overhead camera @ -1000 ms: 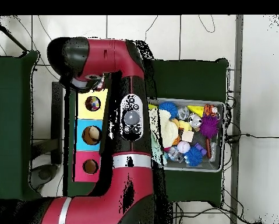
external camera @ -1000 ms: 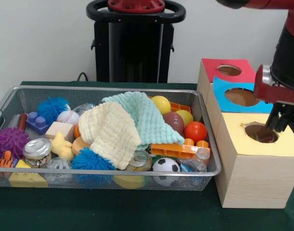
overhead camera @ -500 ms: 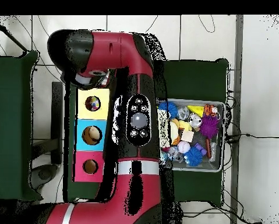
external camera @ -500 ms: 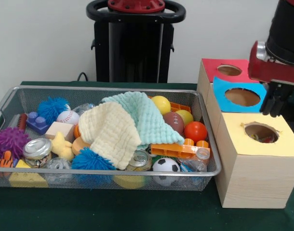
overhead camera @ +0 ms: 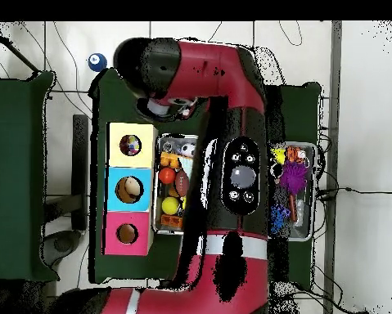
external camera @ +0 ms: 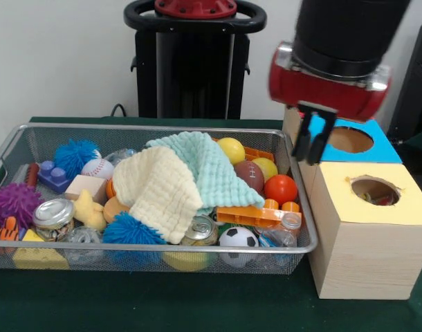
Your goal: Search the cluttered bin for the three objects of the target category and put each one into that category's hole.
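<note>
My hand (external camera: 310, 144) hangs above the right end of the wire mesh bin (external camera: 197, 257), just beside the wooden sorting box with three holes (external camera: 367, 256). Its two dark fingers (external camera: 301, 142) point down with a narrow gap between them and nothing held.

The box's yellow-topped section (external camera: 346, 202) is nearest the camera, and small coloured items show inside its round hole (external camera: 374, 190). The blue-topped section (external camera: 377, 146) sits behind it.

The bin rests on the dark green surface (external camera: 162, 301). A cream and mint knitted cloth (external camera: 173, 183) lies over its middle. Near my hand are an orange-red ball (external camera: 280, 188), a yellow ball (external camera: 231, 149), a small brown football (external camera: 250, 175) and an orange plastic brick (external camera: 256, 215). A black and white soccer ball (external camera: 238, 239) rests against the front wall.

In the overhead view my red arm (overhead camera: 232, 163) crosses over the bin.
</note>
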`<action>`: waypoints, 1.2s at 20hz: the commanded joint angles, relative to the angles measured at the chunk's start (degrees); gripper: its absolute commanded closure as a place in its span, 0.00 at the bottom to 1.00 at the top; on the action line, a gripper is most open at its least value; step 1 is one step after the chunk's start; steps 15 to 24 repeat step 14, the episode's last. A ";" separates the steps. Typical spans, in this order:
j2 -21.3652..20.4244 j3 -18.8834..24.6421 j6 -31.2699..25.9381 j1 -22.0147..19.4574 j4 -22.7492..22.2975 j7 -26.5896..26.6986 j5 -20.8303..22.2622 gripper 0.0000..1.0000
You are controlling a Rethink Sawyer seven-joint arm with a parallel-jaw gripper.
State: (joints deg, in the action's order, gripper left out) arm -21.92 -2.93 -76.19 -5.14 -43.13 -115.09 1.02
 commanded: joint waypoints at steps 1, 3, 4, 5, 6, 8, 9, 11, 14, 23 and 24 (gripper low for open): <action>-3.89 5.41 8.14 -5.99 -14.33 20.30 4.17 1.00; -5.56 6.63 10.04 -7.27 -17.83 20.91 3.59 1.00; -6.35 6.98 11.07 -7.59 -19.39 20.76 3.55 1.00; -6.85 7.01 11.79 -7.65 -20.21 20.46 3.74 1.00; -7.39 7.14 12.58 -7.75 -21.01 20.16 4.07 1.00; -7.76 7.63 12.69 -8.11 -21.83 19.39 3.92 1.00; -7.77 7.67 12.94 -8.15 -21.95 18.97 4.26 1.00; -7.40 7.69 12.84 -8.19 -21.73 17.67 4.79 1.00; -6.71 8.35 14.23 -8.46 -21.90 15.61 5.16 1.00; -6.71 8.35 14.23 -8.46 -21.90 15.61 5.16 1.00; -6.71 8.35 14.23 -8.46 -21.90 15.61 5.16 1.00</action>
